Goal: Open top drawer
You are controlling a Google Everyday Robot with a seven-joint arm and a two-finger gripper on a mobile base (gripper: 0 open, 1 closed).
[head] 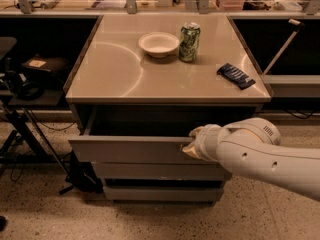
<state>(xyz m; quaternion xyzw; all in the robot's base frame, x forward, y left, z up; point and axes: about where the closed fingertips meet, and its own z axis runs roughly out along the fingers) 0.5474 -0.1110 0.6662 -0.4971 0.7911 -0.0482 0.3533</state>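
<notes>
The top drawer is a wide grey handleless front under the tabletop. It stands pulled out a little, with a dark gap showing behind its upper edge. My gripper is at the drawer front's top edge, right of centre, at the end of my white arm, which comes in from the right. The arm hides the right part of the drawer front.
Two narrower grey drawer fronts sit below. On the tabletop stand a white bowl, a green can and a dark packet. A black stand and cables crowd the left side.
</notes>
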